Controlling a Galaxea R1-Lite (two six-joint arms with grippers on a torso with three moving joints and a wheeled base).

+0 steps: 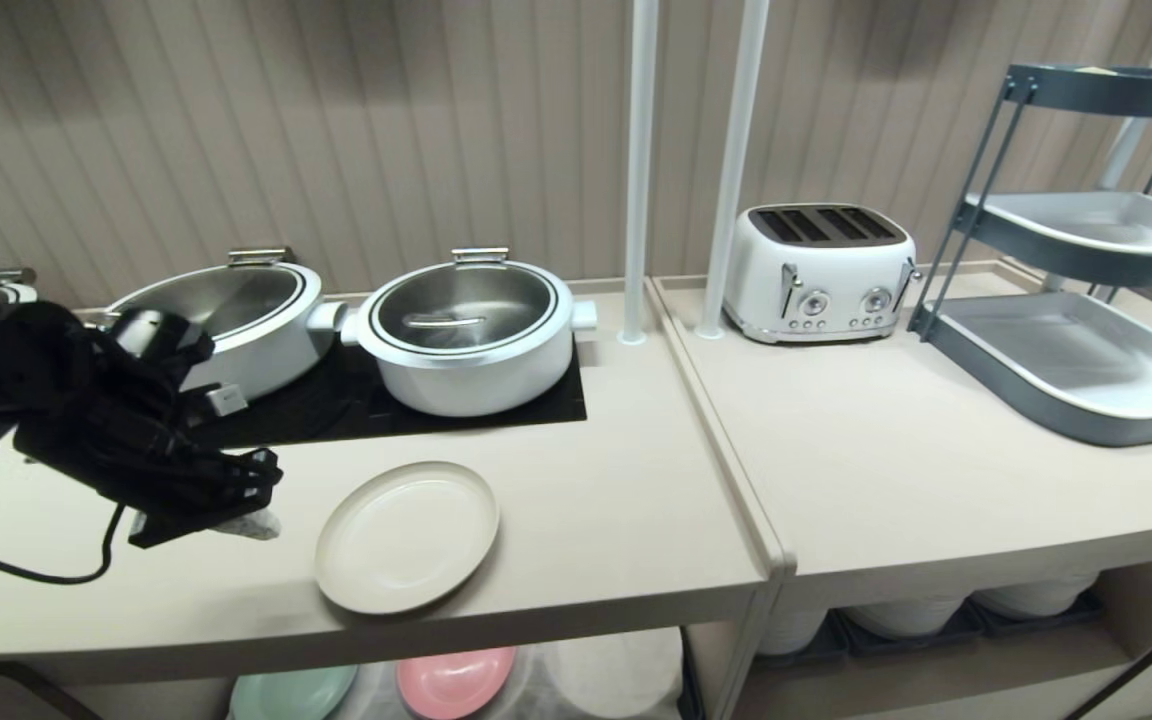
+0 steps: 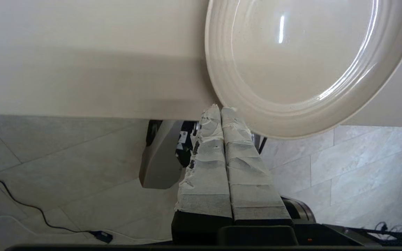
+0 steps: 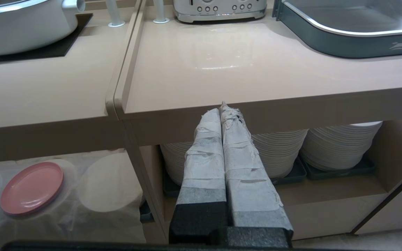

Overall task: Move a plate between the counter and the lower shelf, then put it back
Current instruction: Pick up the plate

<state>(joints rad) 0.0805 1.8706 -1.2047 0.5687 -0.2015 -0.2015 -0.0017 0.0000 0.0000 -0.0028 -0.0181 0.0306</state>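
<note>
Cream plate [image 1: 407, 536] flat on the counter [image 1: 586, 500], near the front edge, at about 6 o'clock from the nearer white pot [image 1: 466, 335] and clear of the black hob panel [image 1: 356, 405]. In the left wrist view, part of the plate's rim [image 2: 312, 66] overhanging the counter edge, with floor tiles showing past it. Left gripper [image 1: 246, 520] over the counter at 9 o'clock of the plate, just beside its rim; taped fingers [image 2: 218, 153] pressed flat together, nothing between them, tips close to the rim, touching or not impossible to tell. Right gripper [image 3: 223, 111] low in front of the toaster worktop [image 1: 896, 450], out of the head view, fingers likewise closed together and empty, pointing at the worktop's front edge. Lower shelf [image 1: 626, 680] under the counter draped in white cloth, with a pink plate [image 1: 454, 680] at 6 o'clock of the cream one and a mint-green plate [image 1: 291, 692] at about 7 o'clock. Stacks of white plates [image 3: 340, 143] in the neighbouring recess. White toaster [image 1: 818, 262] and grey tiered tray rack [image 1: 1076, 260] at 2 o'clock on the adjoining worktop.
</note>
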